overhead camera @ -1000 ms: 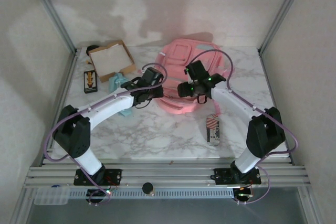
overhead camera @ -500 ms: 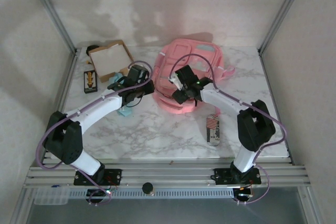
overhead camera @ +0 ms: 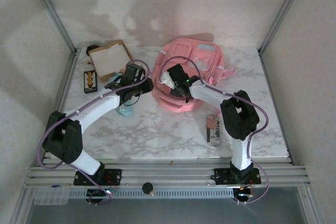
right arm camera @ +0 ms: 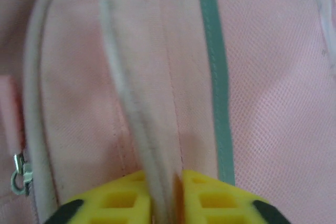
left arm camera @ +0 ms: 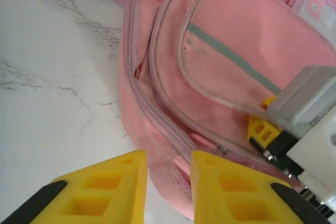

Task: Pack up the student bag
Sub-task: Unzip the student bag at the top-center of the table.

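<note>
My left gripper [left arm camera: 167, 184] hovers, fingers slightly parted and empty, beside the pink student bag [overhead camera: 198, 59] lying at the back of the marble table [overhead camera: 157, 132]; my right gripper [right arm camera: 176, 195] pinches what looks like its pale zip piping.

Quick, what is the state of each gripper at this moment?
Left gripper: open with a narrow gap, holding nothing.
Right gripper: closed on a raised seam of the student bag.
</note>
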Action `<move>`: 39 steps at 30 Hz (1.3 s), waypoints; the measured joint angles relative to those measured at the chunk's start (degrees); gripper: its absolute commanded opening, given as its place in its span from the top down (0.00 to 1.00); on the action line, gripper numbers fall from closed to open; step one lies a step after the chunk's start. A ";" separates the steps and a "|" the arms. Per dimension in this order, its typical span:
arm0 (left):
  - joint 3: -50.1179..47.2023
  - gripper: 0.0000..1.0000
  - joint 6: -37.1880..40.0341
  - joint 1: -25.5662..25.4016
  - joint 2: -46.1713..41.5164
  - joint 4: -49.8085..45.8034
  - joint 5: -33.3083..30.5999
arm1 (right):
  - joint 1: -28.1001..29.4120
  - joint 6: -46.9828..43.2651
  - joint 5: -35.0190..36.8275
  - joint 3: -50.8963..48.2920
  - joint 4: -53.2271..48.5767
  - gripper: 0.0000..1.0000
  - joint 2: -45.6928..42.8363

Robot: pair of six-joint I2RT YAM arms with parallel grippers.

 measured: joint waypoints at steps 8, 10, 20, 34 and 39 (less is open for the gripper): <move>0.13 0.68 3.82 0.09 0.00 0.00 1.97 | -3.02 -4.87 -7.82 0.00 2.69 1.00 -4.26; 0.48 0.67 5.60 0.09 0.00 0.04 2.56 | -5.03 -5.29 -11.93 0.00 2.51 1.00 -6.80; 5.27 0.55 20.37 -3.39 -1.29 0.76 6.36 | -11.80 -6.47 -28.68 1.51 -3.13 1.00 -10.97; 4.48 0.48 33.73 -5.07 -0.13 4.52 13.42 | -17.62 -3.74 -44.17 8.90 -12.66 1.00 -11.13; 0.83 0.50 34.36 -5.84 1.42 10.91 16.59 | -19.69 -1.44 -49.37 10.25 -13.55 1.00 -11.13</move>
